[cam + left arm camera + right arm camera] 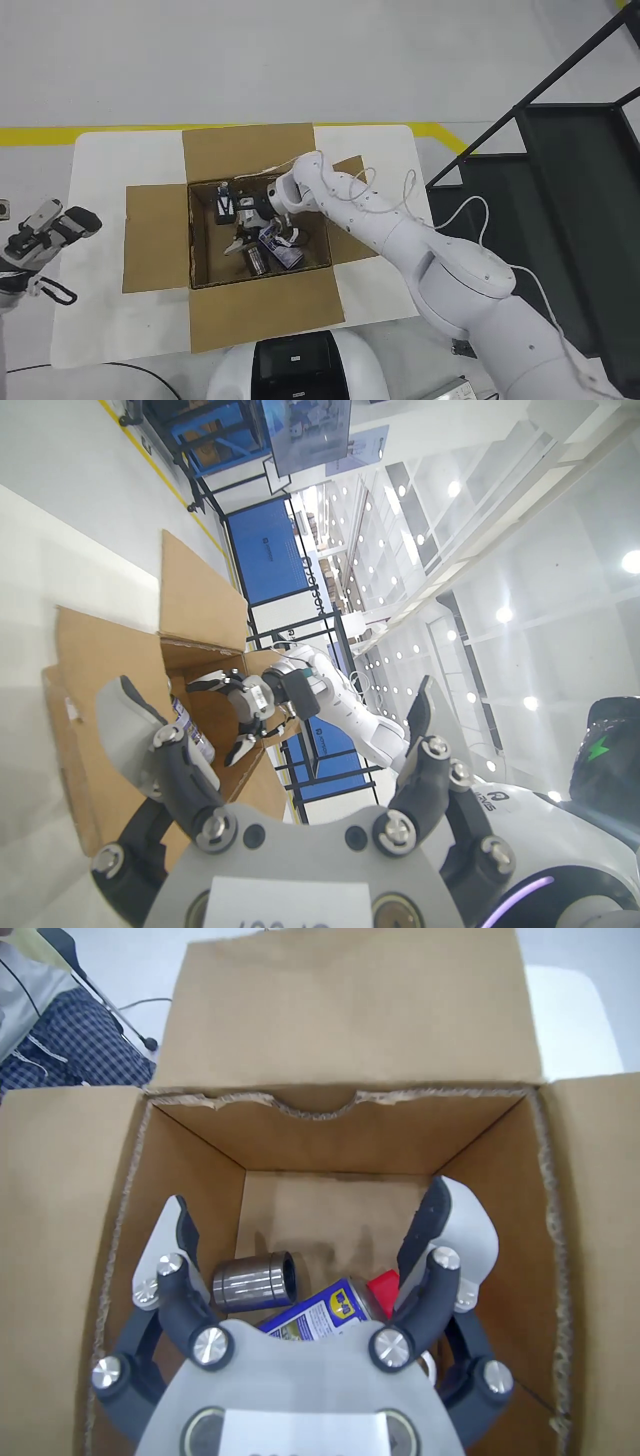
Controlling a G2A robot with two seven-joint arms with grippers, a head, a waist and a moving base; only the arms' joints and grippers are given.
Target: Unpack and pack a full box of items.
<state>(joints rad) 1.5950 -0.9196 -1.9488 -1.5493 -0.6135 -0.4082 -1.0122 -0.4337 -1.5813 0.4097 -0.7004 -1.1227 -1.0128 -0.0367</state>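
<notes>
An open cardboard box (258, 152) stands in the middle of the white table (110, 190), its four flaps folded outward. On its floor lie a blue spray can with a red cap (320, 1310) and a short metal cylinder (252, 1280); the can (280, 247) also shows from above. My right gripper (310, 1200) hangs open inside the box mouth, just above these items and holding nothing; from the left wrist it appears over the box (212, 722). My left gripper (270, 687) is open and empty, held across the table's left edge (50, 228), well away from the box (200, 610).
A black metal stair frame (560, 170) stands close to the table's right side. A yellow floor line (100, 132) runs behind the table. Bare tabletop lies left of the box and at the front left corner.
</notes>
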